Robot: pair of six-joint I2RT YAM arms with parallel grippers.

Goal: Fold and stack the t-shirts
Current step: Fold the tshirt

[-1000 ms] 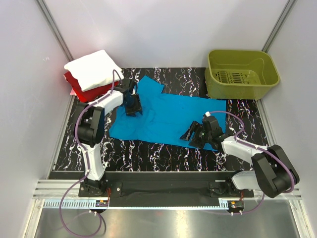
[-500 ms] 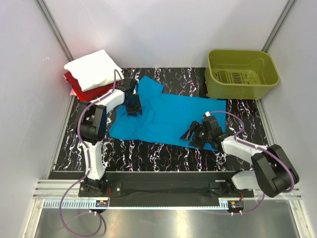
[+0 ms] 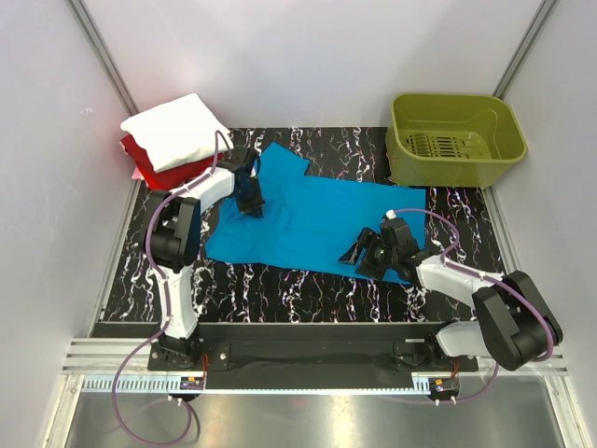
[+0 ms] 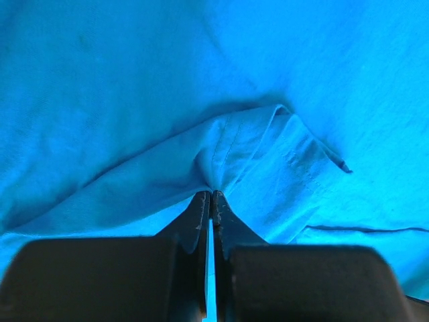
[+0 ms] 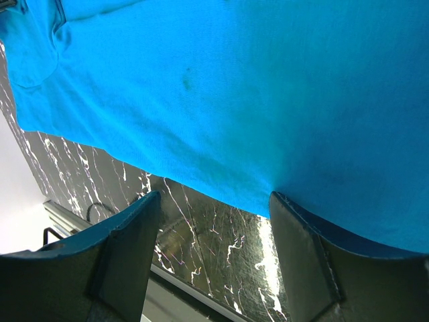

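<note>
L gripper (image 4: 210, 195) just clamped blue tee (image 3: 317, 219); R gripper (image 5: 213, 201) gaping.

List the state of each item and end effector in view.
turquoise t-shirt, spread unfolded, one ridge pinched up
white t-shirt, folded, stacked on the red one
red t-shirt, folded, bottom of stack
olive-green basket, upright
left end effector, shut on turquoise t-shirt
right end effector, open at the shirt's near edge
</note>
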